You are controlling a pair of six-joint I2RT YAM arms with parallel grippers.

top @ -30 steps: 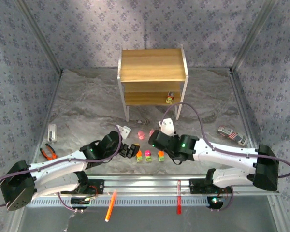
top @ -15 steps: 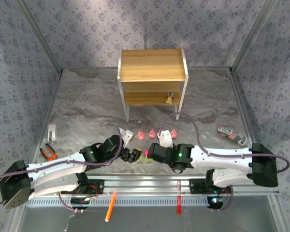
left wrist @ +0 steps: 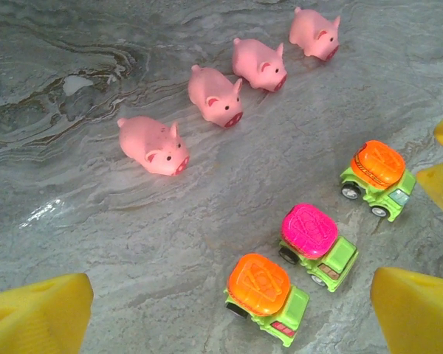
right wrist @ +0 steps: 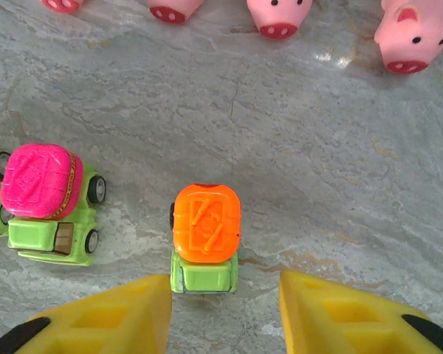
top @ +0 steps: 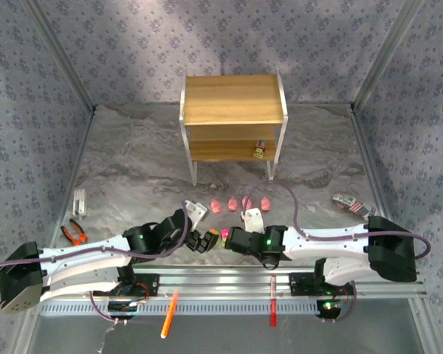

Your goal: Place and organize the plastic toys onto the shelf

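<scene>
The plastic toys (top: 231, 202) lie mostly on the bench (top: 133, 162) in front of the shelf (top: 232, 99), on the arms' side of it. Well off to the shelf's left front lie orange-handled pliers (top: 74, 233). Closer in, the left fingers (left wrist: 37, 313) hang above the bench, spread wide and gripping nothing. Before the shelf four pink pigs (left wrist: 215, 96) stand in a row, apart from one another, snouts turned away from it. Farther from the shelf than the pigs, three more toys stand in a slanting line: an orange-topped truck (left wrist: 266, 299), a magenta-topped truck (left wrist: 317, 245), then a second orange-topped truck (right wrist: 204, 240). The right fingers (right wrist: 340, 317) stand parted either side of that last truck's cab end, with a gap at one side, not clamped on it. One small yellowish toy (top: 260, 150) stands on the shelf's lower board, at its right end. Well off to the shelf's right front lies a toy car (top: 354, 205).
</scene>
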